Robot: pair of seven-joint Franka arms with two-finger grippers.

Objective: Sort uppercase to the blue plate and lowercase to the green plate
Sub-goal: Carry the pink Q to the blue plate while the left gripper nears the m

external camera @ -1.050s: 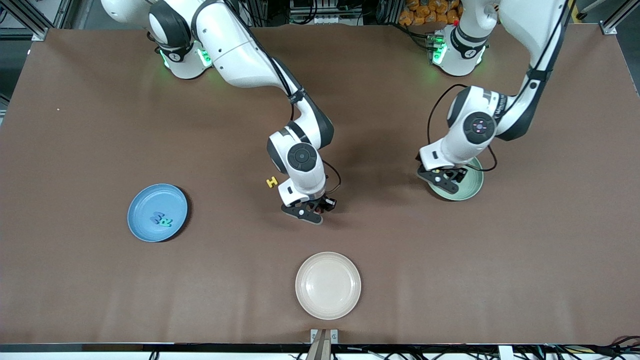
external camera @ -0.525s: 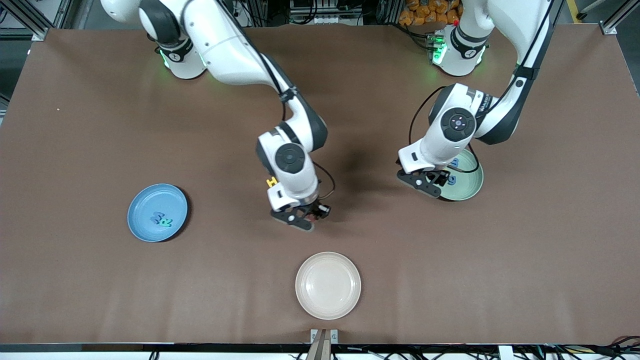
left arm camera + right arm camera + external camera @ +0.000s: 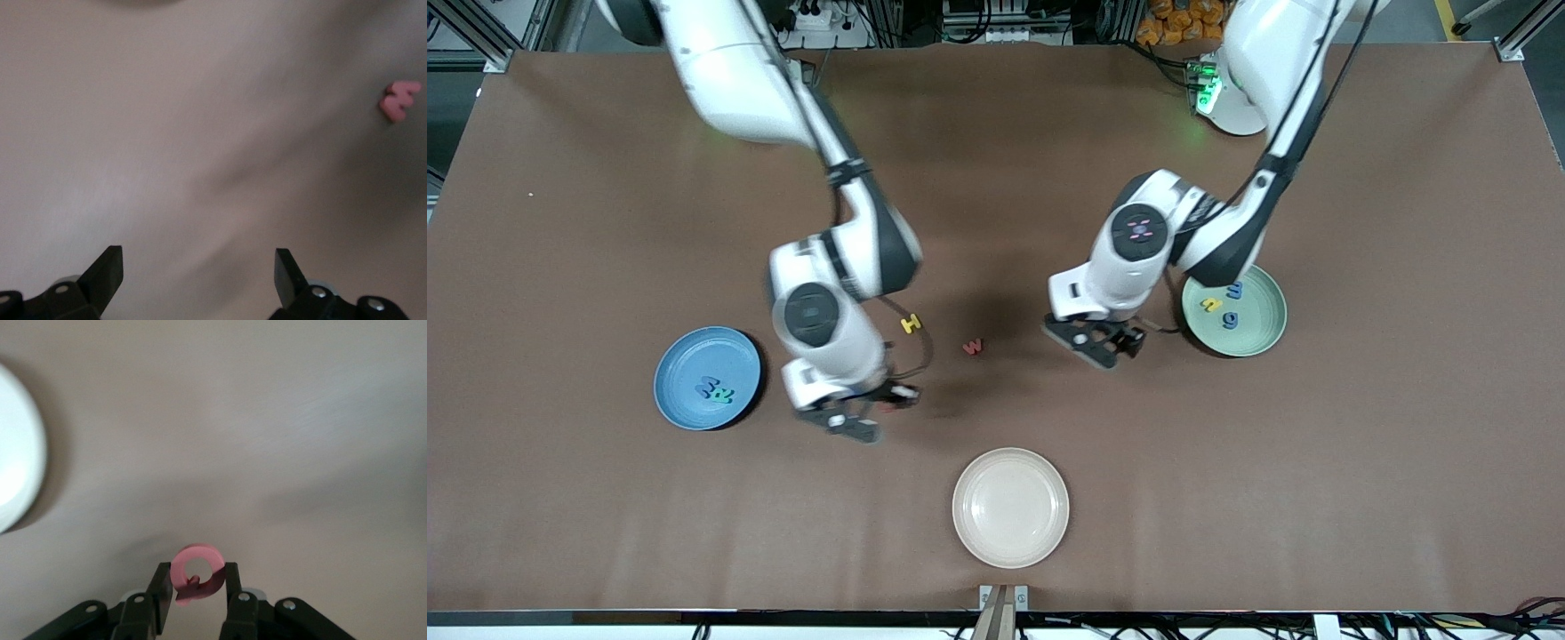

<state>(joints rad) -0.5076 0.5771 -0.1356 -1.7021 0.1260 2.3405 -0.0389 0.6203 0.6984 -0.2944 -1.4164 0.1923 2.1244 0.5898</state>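
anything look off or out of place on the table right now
Nothing is spilled or damaged. Two letters lie on bare table, outside any plate: the yellow H and the red w beside it. The right hand holds the red Q; the left hand is open and empty.

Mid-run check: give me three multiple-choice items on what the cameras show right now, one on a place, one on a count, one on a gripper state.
1. Where does the red w lie?
A. on the blue plate
B. on the bare table beside the yellow H
C. on the cream plate

2. How many letters lie on the green plate?
A. one
B. three
C. five

3. What is the right gripper doing?
A. clamping the red Q
B. open and empty
C. clamping a yellow letter

Key: 1 B, the w sits on the table beside the yellow H, which is a little farther from the front camera. 2 B, one yellow and two blue letters show there. 3 A, the red Q sits between its fingers, while the left gripper is open and empty.
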